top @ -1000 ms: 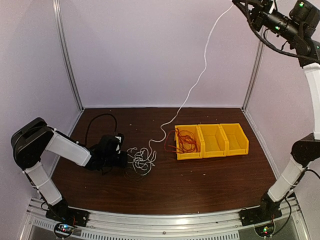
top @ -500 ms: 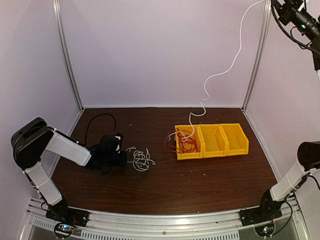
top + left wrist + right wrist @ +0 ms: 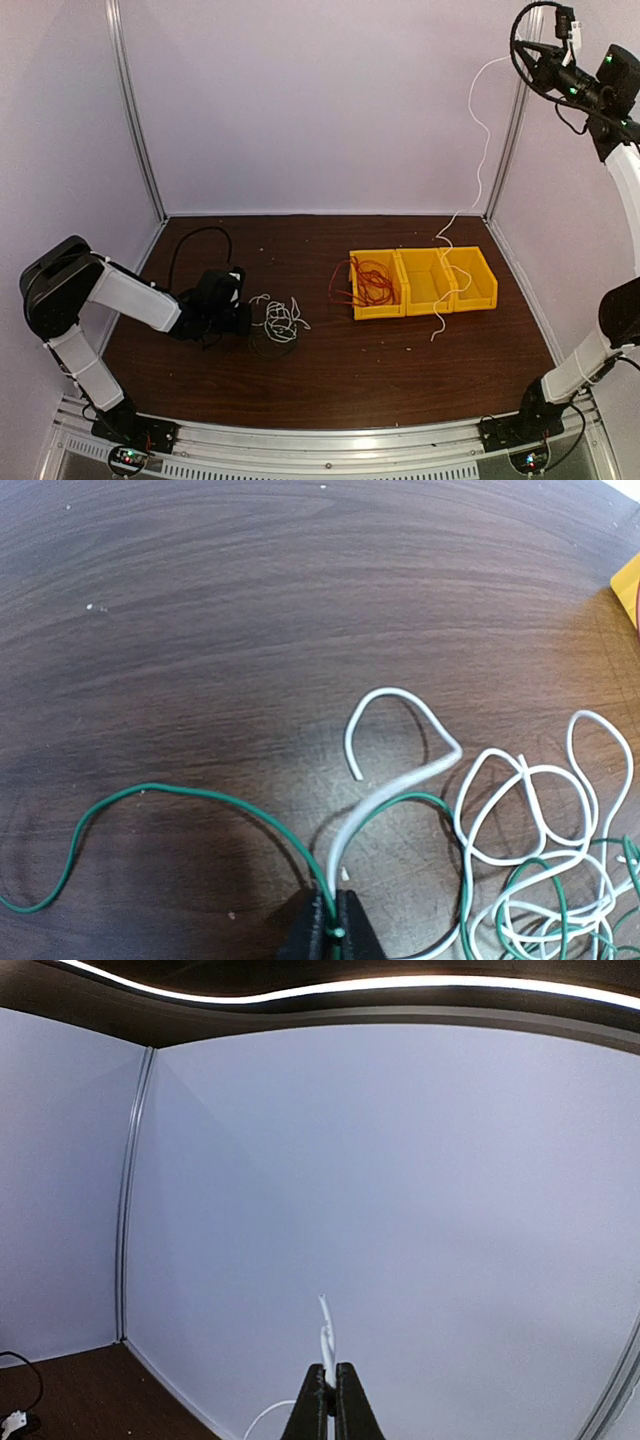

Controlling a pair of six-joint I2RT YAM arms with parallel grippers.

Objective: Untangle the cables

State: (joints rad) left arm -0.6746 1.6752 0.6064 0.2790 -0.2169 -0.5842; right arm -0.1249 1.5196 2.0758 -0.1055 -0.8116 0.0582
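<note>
Top external: right end effector (image 3: 328, 1370), upper right, pinches lifted-clear white cable (image 3: 486, 150) (left end effector (image 3: 330, 905) starting to open at the clump (image 3: 280, 320)); next, lower into a bin (image 3: 420, 283).

Lab test cell, white panel walls (image 3: 300, 100), aluminium posts (image 3: 135, 110)

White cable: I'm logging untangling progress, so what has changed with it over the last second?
The white cable, held in the shut right gripper, came free of the tangled clump. Its loose end swung right and now drapes over the yellow bins. The left gripper began to open at the tangled clump, and the red cable stayed in its bin.
</note>
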